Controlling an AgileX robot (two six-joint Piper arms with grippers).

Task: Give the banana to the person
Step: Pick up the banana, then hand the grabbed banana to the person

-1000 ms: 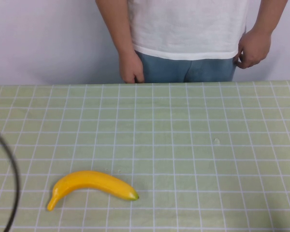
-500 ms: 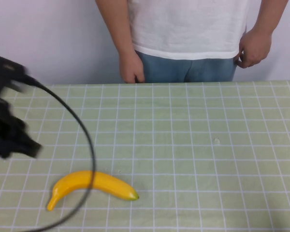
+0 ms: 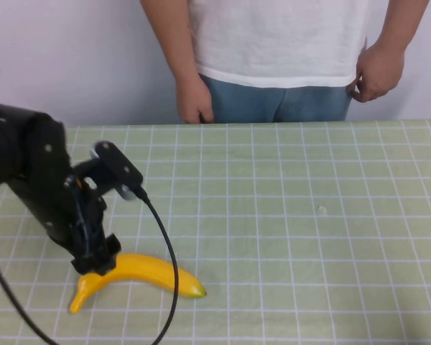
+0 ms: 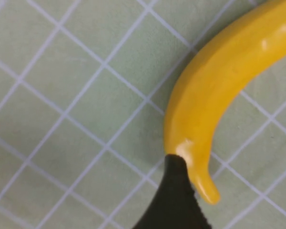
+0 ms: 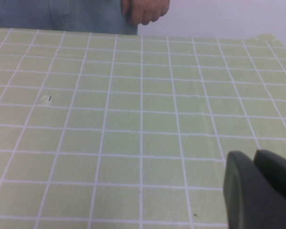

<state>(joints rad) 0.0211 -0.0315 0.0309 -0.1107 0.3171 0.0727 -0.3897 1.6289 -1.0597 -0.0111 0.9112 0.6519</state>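
The yellow banana (image 3: 152,272) lies on the green gridded table (image 3: 287,215) at the front left, stem end toward the left. My left gripper (image 3: 97,263) is above the banana's stem half. In the left wrist view one black finger (image 4: 175,202) shows in front of the banana (image 4: 219,90) beside its stem; the other finger is out of frame, so the jaws stand open. The person (image 3: 280,43) stands behind the far edge, both hands (image 3: 195,100) hanging at the sides. My right gripper (image 5: 254,160) is shut and empty, low over the table, out of the high view.
The left arm's black cable (image 3: 169,273) loops across the banana's middle down to the front edge. A small speck (image 3: 321,209) marks the table right of centre. The person's hand (image 5: 145,9) and jeans (image 5: 62,14) show beyond the table in the right wrist view.
My left arm has swung in from the far left and come down toward the banana's stem half. The banana and the person have not moved.
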